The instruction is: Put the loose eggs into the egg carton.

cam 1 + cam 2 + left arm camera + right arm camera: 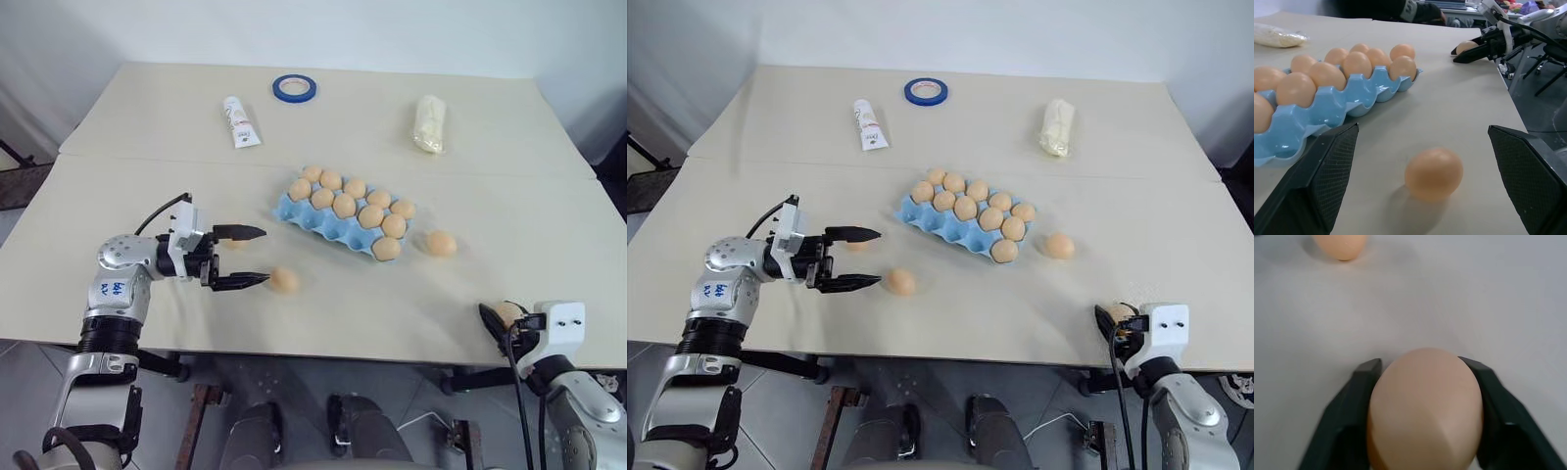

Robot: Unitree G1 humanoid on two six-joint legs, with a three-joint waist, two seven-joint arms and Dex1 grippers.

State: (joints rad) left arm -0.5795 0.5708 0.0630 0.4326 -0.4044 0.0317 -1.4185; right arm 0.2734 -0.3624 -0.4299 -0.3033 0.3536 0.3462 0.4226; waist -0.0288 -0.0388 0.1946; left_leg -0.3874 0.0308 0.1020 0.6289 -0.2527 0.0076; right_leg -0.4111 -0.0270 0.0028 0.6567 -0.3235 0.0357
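On the table point(137, 127), the egg carton point(338, 227) lies at centre, my left gripper point(253, 257) at 8 o'clock with jaws wide open toward one loose egg point(284, 280), my right gripper point(498, 318) at 4 o'clock clamping another egg point(1425, 411).

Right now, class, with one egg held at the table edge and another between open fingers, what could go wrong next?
1. The right tool is shut on an egg at the table's near edge; a slip could drop it to the floor.
2. The loose egg ahead of the open left tool is round; an uneven closing might roll it away.
3. The egg carton shows few free cups; a careless placement could knock seated eggs.
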